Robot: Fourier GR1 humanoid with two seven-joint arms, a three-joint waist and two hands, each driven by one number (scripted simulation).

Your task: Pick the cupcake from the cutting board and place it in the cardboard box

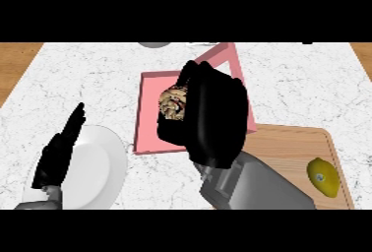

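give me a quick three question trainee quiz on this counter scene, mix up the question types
1. True or false: the cupcake lies on the cutting board.
2. Multiple choice: what lies on the cutting board? A) a lemon B) a white plate C) a pink box
3. Fill in: the left hand rests, fingers straight, over the white ____.

Key:
1. False. The right hand is curled round it above the pink box.
2. A, the lemon.
3. plate.
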